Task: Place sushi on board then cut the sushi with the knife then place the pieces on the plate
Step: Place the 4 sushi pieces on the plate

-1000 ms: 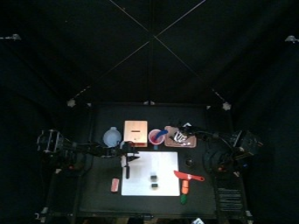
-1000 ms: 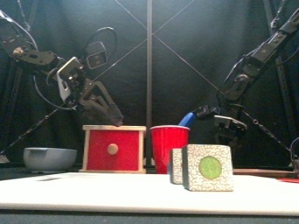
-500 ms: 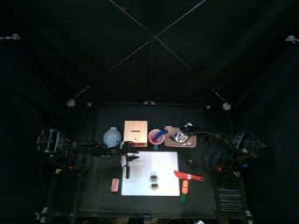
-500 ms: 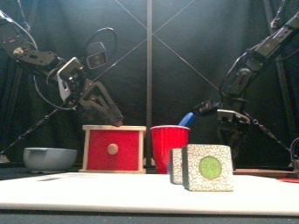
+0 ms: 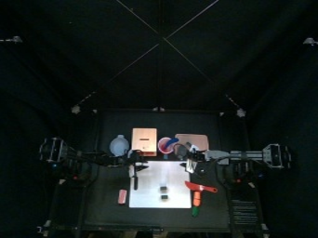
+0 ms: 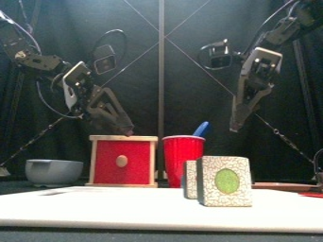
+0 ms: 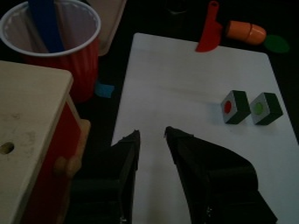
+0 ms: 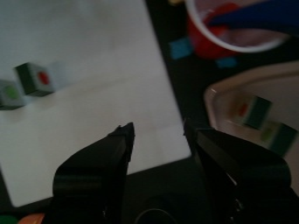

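Two dark green sushi pieces (image 6: pixel 225 181) stand side by side on the white board (image 5: pixel 177 177), also seen in the left wrist view (image 7: pixel 237 105). The pink tray (image 8: pixel 233 96) beside the board holds two more sushi pieces (image 8: pixel 253 110). A red knife (image 5: pixel 199 187) lies at the board's right edge. The blue knife (image 6: pixel 199 129) stands in the red cup (image 6: pixel 183 159). My right gripper (image 8: pixel 158 136) hangs open and empty, high above the board's back right edge near the tray. My left gripper (image 7: pixel 155 140) hovers open and empty over the board's back left part, beside the wooden box (image 7: pixel 30 114).
A blue-grey bowl (image 6: pixel 53 170) sits left of the wooden box (image 6: pixel 124 161) at the back. An orange toy food (image 7: pixel 246 31) lies next to the red knife (image 7: pixel 208 26) at the board's right front. A small pink thing (image 5: pixel 123 195) lies on the table left of the board.
My right gripper has lifted up and away from the pink tray, back over the board's edge. The left arm and the sushi on the board have not moved.
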`<action>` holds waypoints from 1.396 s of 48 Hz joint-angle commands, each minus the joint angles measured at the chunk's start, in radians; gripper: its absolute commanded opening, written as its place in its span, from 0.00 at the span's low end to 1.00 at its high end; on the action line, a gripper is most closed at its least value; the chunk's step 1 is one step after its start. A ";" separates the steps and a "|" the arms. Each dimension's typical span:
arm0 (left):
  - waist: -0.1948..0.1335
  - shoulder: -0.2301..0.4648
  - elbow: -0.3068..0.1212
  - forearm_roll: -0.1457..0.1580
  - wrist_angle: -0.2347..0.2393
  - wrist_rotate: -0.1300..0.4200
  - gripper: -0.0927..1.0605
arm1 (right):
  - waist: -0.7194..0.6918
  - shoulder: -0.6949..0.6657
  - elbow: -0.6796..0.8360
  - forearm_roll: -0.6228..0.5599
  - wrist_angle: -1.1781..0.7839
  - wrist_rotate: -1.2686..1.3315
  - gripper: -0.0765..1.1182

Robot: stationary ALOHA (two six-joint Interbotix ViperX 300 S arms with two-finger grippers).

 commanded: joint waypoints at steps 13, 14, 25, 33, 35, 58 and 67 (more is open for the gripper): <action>-0.002 -0.003 -0.026 -0.009 0.000 -0.005 0.70 | 0.212 0.124 -0.044 0.129 -0.279 -0.005 0.77; -0.002 -0.003 -0.025 -0.011 0.002 -0.003 0.70 | 0.216 0.138 -0.049 0.137 -0.293 -0.005 0.77; 0.000 -0.003 -0.025 -0.009 0.000 -0.002 0.70 | 0.252 0.259 -0.112 0.160 -0.354 -0.005 0.78; -0.002 -0.003 -0.021 -0.009 0.000 -0.002 0.70 | 0.264 0.348 -0.156 0.160 -0.354 -0.005 0.78; -0.002 -0.003 -0.020 -0.009 0.000 -0.002 0.70 | 0.267 0.365 -0.166 0.160 -0.354 -0.005 0.78; -0.002 -0.003 -0.015 -0.009 0.000 -0.002 0.70 | 0.291 0.494 -0.232 0.179 -0.325 -0.002 0.75; -0.002 -0.003 -0.014 -0.009 0.000 -0.002 0.70 | 0.285 0.489 -0.224 0.193 -0.325 -0.003 0.65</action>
